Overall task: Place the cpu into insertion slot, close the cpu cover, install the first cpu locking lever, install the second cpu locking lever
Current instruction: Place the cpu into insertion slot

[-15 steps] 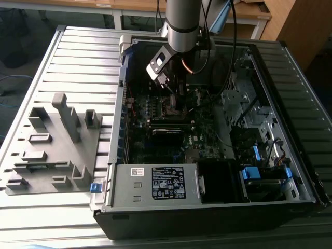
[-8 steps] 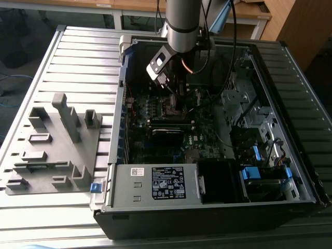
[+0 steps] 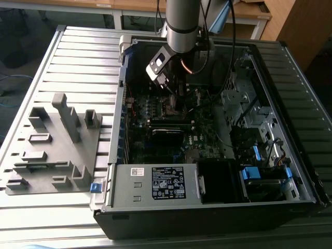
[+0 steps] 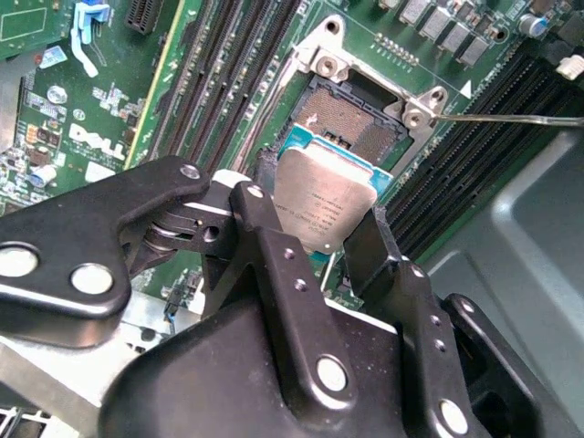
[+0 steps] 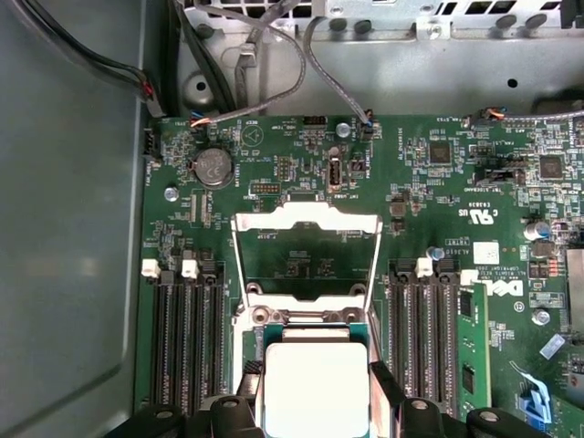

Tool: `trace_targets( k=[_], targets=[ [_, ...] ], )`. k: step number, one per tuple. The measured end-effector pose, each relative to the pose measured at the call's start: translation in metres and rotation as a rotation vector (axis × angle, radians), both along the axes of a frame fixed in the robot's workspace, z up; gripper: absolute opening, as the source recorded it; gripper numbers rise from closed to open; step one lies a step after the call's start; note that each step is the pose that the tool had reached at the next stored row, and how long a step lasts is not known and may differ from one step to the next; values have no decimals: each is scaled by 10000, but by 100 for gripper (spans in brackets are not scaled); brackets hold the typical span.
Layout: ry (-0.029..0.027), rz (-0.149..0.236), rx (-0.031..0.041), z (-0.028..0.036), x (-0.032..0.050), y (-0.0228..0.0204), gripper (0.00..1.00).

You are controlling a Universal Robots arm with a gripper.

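One slatted grey desk [image 3: 78, 57] carries an open computer case [image 3: 207, 212] lying on its side, with a grey moulded fixture [image 3: 57, 145] beside it toward the exterior view's left. The arm [image 3: 182, 23] reaches down into the case over the green circuit board [image 5: 438, 182]. Long black memory slots [image 5: 187, 338] flank the socket area on both sides.

In both wrist views the tool [image 4: 319, 208] is closed narrowly on the cpu [image 4: 324, 201], its two black fingers [image 4: 265, 196] pressed against opposite edges of the chip, whose grey-silver top faces the cameras.

The cpu cover [image 5: 306, 217] stands swung open on its hinge at the far edge of the socket, with bare board visible through its square window.

The insertion slot [image 4: 347, 119] lies uncovered, its dark contact field partly overlapped by the held cpu. I cannot tell whether the chip touches the slot. A thin metal rod [image 4: 511, 119] runs out from the socket's corner.
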State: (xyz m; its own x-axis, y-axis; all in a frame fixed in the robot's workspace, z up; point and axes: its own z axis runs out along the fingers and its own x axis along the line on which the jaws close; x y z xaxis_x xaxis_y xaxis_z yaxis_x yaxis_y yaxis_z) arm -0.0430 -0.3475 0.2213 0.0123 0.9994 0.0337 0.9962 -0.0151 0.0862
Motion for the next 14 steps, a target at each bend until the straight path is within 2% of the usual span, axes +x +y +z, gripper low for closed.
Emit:
trace_targets(
  k=[2,6,9,14],
  targets=[
    [0,0,-68,-4,-1,4,54],
    [0,0,-91,-3,-2,4,54],
    [1,-2,-152,-3,-2,4,54],
    [-1,-3,-165,-4,-1,5,54]
  ],
)
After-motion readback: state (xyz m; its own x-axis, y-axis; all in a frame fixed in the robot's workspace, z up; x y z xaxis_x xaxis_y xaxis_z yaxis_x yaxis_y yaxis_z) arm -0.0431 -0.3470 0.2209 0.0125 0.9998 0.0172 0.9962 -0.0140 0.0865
